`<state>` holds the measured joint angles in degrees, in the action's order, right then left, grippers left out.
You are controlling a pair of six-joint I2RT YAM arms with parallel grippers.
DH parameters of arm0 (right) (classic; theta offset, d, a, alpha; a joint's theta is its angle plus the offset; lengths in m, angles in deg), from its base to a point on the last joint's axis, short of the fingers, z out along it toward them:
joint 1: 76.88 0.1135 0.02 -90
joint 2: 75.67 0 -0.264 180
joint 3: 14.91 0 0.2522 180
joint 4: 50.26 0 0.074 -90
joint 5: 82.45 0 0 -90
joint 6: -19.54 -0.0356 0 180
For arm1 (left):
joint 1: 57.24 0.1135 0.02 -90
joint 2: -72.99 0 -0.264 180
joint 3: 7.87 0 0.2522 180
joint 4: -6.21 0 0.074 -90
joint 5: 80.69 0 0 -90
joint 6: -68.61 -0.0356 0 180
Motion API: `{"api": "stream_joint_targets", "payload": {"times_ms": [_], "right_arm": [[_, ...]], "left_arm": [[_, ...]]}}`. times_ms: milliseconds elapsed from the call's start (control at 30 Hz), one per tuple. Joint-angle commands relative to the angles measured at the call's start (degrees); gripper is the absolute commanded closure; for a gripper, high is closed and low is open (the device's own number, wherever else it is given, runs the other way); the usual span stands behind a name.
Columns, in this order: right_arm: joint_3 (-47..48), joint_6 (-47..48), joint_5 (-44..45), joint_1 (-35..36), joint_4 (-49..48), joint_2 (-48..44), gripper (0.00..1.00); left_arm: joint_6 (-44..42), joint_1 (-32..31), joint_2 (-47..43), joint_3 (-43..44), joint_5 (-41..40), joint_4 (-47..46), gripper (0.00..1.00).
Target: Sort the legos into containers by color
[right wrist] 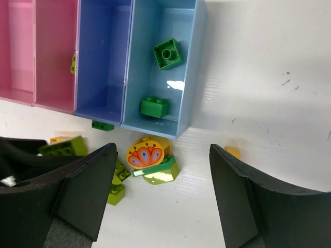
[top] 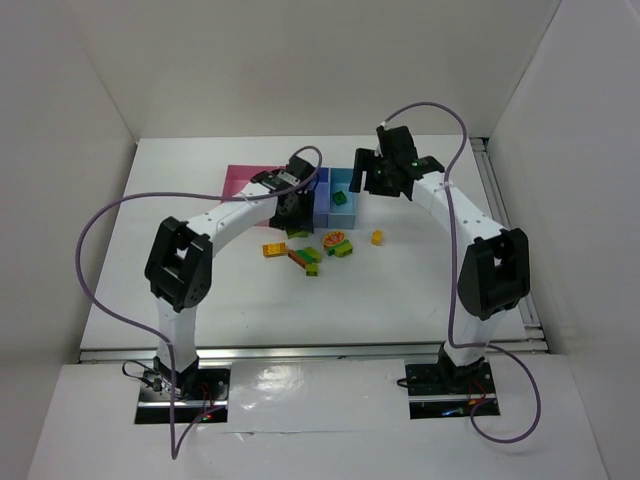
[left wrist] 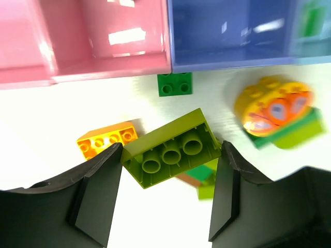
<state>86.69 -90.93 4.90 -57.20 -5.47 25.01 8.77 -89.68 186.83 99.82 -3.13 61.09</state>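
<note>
Yellow-green lego [left wrist: 178, 147] clamped in L gripper [left wrist: 170, 155], just near side of containers [left wrist: 170, 66]. R gripper [right wrist: 163, 199] spread wide, empty, over light-blue bin [right wrist: 155, 77] w/ 2 green legos [right wrist: 167, 53] inside.

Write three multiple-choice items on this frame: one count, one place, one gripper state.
1. How many bricks lie in the light blue bin? A none; B two; C four.
2. Where is the small dark green brick? A inside the light blue bin; B on the table just in front of the blue-purple bin; C in the left gripper.
3. What is the left gripper's state? A open, empty; B shut on a yellow-green brick; C shut on nothing.

Answers:
1 B: the right wrist view shows two green bricks on its floor.
2 B: it sits on the white table below that bin's front wall.
3 B: both fingers press against the brick's ends.
</note>
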Motion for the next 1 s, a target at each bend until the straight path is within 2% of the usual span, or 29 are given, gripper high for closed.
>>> {"api": "stream_joint_targets", "payload": {"times_ms": [0,167,433,500,600,700,833,967], "right_arm": [[-1.0,0.7,1.2,-0.5,0.8,-4.8,0.21],[-3.2,0.7,1.7,-0.5,0.3,-6.6,0.21],[-4.5,0.7,2.5,-0.5,2.2,-8.2,0.21],[-4.5,0.7,2.5,-0.5,2.8,-8.2,0.21],[-5.0,1.2,3.0,-0.5,2.8,-8.2,0.21],[-5.0,1.2,3.0,-0.5,2.8,-8.2,0.21],[-5.7,1.2,1.5,-0.5,2.8,-8.2,0.21],[-9.3,1.2,0.8,0.5,2.8,-8.8,0.21]], "left_arm": [[-1.2,1.8,-4.0,3.8,-1.0,2.3,0.46],[-1.2,4.1,-0.1,11.6,-2.6,2.3,0.46],[-1.1,8.2,14.3,28.5,-1.7,2.3,0.46],[-1.1,9.1,16.3,32.1,-0.5,2.3,0.43],[-1.7,9.7,19.9,36.0,2.1,1.7,0.27],[-2.4,9.7,19.0,36.6,3.9,1.2,0.22],[-3.6,9.7,14.1,33.1,3.2,-0.4,0.08],[-3.5,9.7,5.1,28.1,0.5,-0.4,0.08]]}}
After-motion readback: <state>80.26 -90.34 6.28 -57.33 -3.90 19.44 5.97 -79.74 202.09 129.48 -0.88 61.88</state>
